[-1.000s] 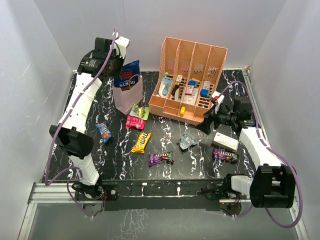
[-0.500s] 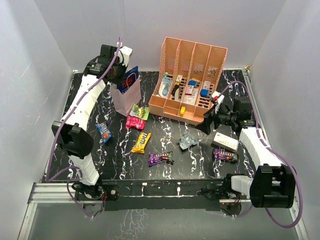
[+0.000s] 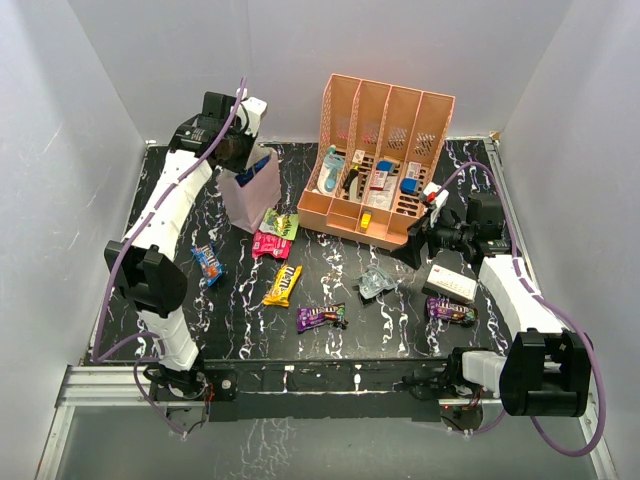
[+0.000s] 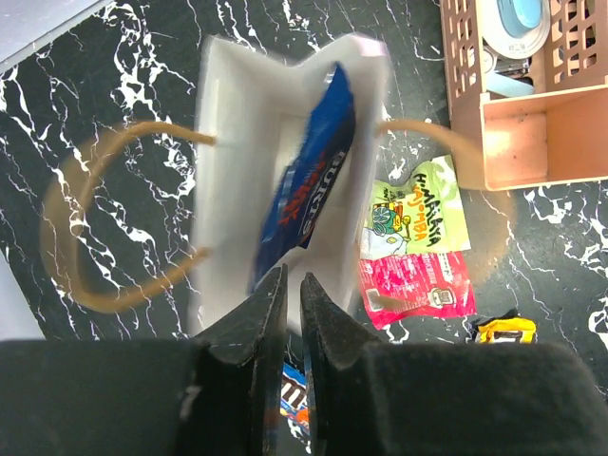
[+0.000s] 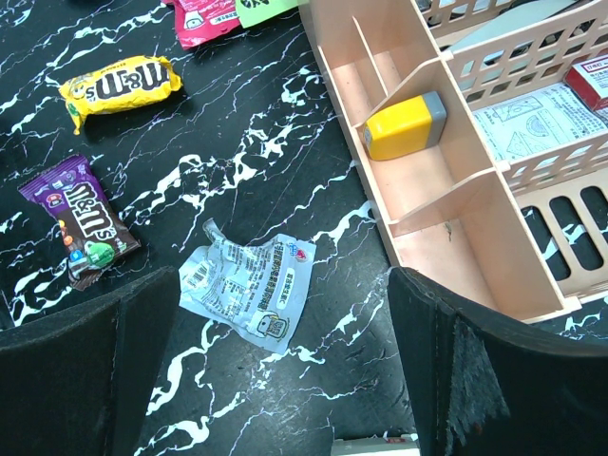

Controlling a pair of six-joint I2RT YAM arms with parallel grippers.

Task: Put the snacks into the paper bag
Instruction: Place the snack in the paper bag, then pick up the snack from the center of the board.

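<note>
The pale paper bag [image 3: 255, 198] [image 4: 228, 171] stands upright at the back left. A blue crisp bag [image 4: 309, 180] [image 3: 259, 166] sits tilted inside it, blurred. My left gripper [image 3: 243, 158] [image 4: 294, 275] hangs just above the bag's mouth, its jaws a slit apart and holding nothing. On the table lie blue [image 3: 208, 262], pink [image 3: 268, 243], green [image 3: 281, 223], yellow [image 3: 283, 284] and two purple [image 3: 320, 317] [image 3: 450, 309] snacks. A clear-silver packet [image 3: 376, 281] [image 5: 249, 290] lies below my right gripper [image 3: 412, 243] [image 5: 285, 275], which is open and empty.
The peach slotted rack [image 3: 385, 160] [image 5: 456, 218] with bottles and cartons stands at the back centre, close to my right gripper. A white box [image 3: 449, 284] lies by the right arm. White walls enclose the table on three sides.
The left gripper carried the blue crisp bag down into the paper bag and its jaws parted slightly, letting it go. The right arm has not moved.
</note>
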